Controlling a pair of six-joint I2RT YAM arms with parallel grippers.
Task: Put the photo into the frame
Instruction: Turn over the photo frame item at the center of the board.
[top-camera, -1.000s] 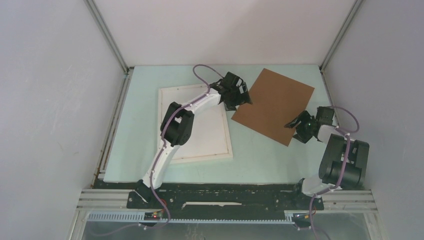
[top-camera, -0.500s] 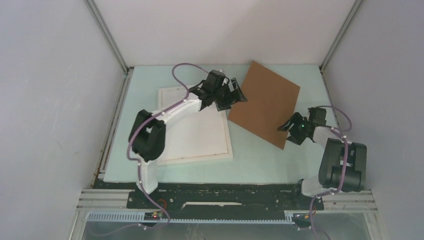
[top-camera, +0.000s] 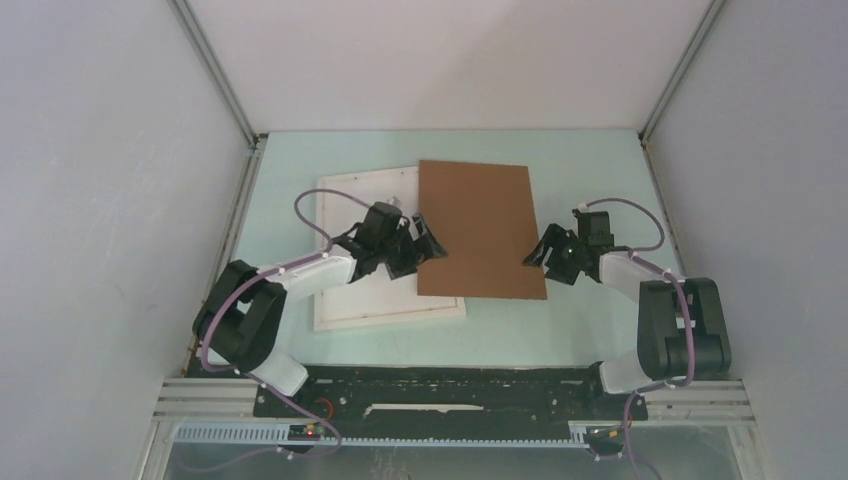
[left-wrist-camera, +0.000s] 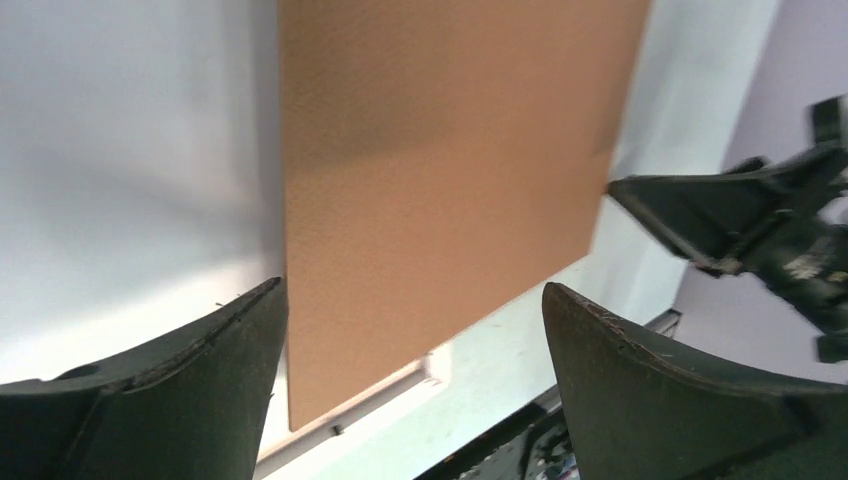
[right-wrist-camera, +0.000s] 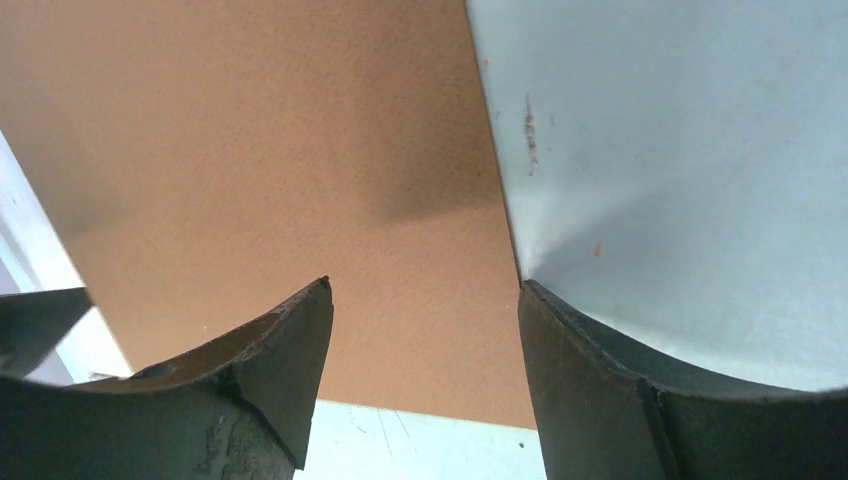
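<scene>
Frame (top-camera: 395, 300) lengthwise near-to-far (slightly skewed)

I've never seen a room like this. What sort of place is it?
Probably a robot test booth: plain white walls on aluminium posts, two arms bolted to a base plate, a pale table holding a white frame.

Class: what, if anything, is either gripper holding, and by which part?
Nothing is gripped. The left gripper and the right gripper both stand open, one at each side edge of the brown board.
</scene>
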